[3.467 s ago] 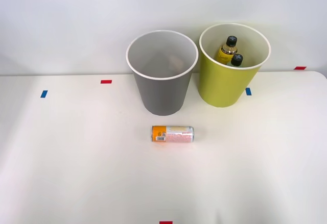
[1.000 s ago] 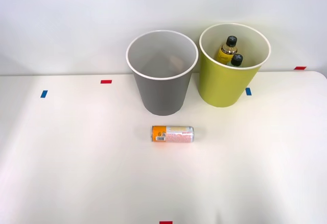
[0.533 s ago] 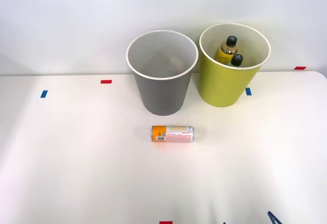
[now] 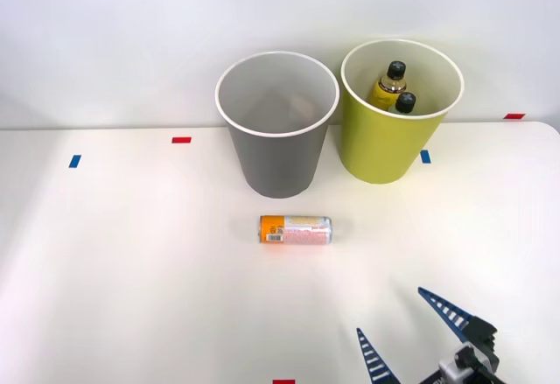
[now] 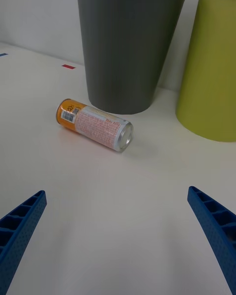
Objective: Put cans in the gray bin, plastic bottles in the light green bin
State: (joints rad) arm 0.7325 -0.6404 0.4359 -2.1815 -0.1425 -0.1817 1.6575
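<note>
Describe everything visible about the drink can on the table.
The can is small and slim, and looks like metal: an orange band at one end, a pale pinkish-white printed body, silver ends. It lies on its side on the white table, in front of the gray bin and apart from it, orange end toward the robot's left. Nothing but the table touches it; the right gripper is open, short of it.

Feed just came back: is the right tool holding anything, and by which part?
Nothing. The tool is open and empty; the can lies untouched on the table.
</note>
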